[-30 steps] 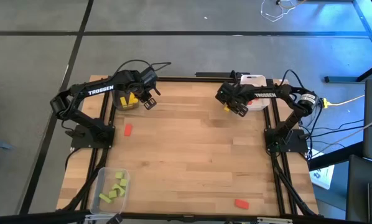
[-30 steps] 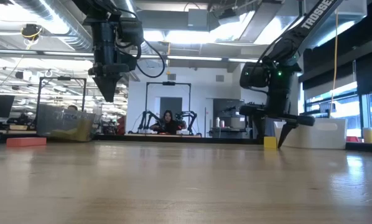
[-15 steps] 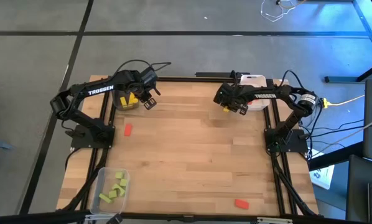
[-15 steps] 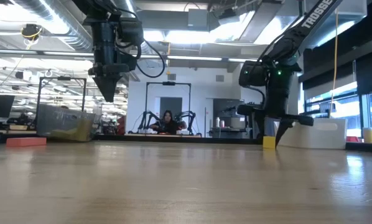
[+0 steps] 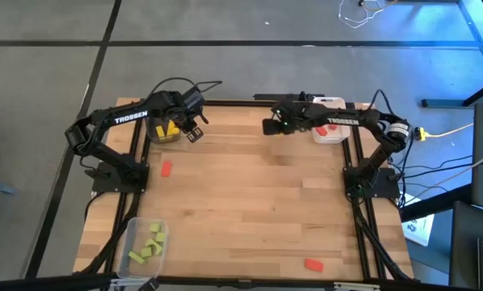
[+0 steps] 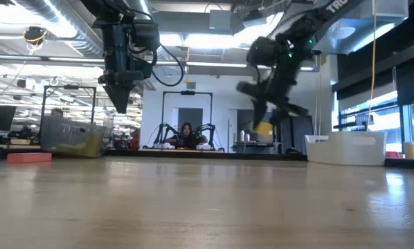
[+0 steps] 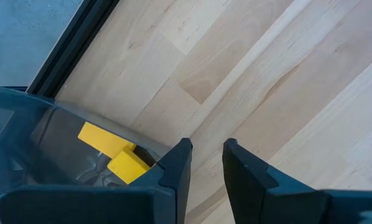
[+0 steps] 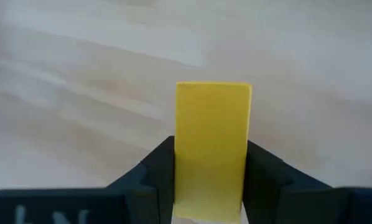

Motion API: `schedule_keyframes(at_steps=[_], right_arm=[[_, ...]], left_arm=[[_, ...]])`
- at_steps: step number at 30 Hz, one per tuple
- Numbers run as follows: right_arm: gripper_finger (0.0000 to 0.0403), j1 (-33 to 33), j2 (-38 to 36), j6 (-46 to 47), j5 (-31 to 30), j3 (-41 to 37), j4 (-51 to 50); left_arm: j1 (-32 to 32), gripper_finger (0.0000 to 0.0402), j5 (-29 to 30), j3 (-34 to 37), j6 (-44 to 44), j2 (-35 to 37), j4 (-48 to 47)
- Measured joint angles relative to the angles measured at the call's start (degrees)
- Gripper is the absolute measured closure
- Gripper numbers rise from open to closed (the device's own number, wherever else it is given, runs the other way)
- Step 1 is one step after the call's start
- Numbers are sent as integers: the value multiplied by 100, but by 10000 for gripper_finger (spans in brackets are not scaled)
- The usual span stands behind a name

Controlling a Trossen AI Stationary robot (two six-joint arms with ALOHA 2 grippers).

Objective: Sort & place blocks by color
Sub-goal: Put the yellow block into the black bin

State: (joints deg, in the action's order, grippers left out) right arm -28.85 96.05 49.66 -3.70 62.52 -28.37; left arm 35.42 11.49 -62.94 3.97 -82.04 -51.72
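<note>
A yellow block (image 8: 213, 118) hangs above the table near the far edge, with my right gripper (image 5: 272, 126) shut on it; the low view shows the block (image 6: 264, 128) well clear of the wood. My left gripper (image 5: 195, 130) hovers at the far left beside a clear tray (image 5: 164, 132) that holds yellow blocks (image 7: 114, 152). Its fingers (image 7: 176, 171) stand slightly apart with nothing between them. Two red blocks (image 5: 165, 168) (image 5: 312, 263) lie flat on the table. Green blocks (image 5: 147, 242) lie in another clear tray at the near left. My right gripper pinches the yellow block by two opposite side faces (image 8: 185, 149) between its two fingers. The fingers slant down from the table's right side. The block's free end sticks out past the fingertips, and the whole block is lifted clear of the table.
A white tray (image 5: 332, 136) with red pieces stands at the far right, just behind my right arm. The clear tray with green blocks (image 5: 133, 236) sits at the near left corner. Bare wood lies across the table's middle. A person sits in the room beyond the table.
My right gripper has taken hold of the yellow block that stood on the table by the white tray. It has lifted the block clear, rolled its wrist and swung toward the table's left along the far edge.
</note>
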Motion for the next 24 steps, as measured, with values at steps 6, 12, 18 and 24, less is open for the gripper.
schedule_keyframes(at_steps=[6,12,18,24], right_arm=[[273,62,-4,-1535,626,708,73],[273,62,159,-2553,1330,1299,470],[273,60,491,-3790,1920,1778,508],[273,66,654,-4276,2404,2096,514]], left_arm=[[1,319,0,0,9,0,50],[-57,319,-7,-2,906,86,420],[-299,319,-51,-2,27,419,1305],[-484,319,187,-2,-1820,738,2391]])
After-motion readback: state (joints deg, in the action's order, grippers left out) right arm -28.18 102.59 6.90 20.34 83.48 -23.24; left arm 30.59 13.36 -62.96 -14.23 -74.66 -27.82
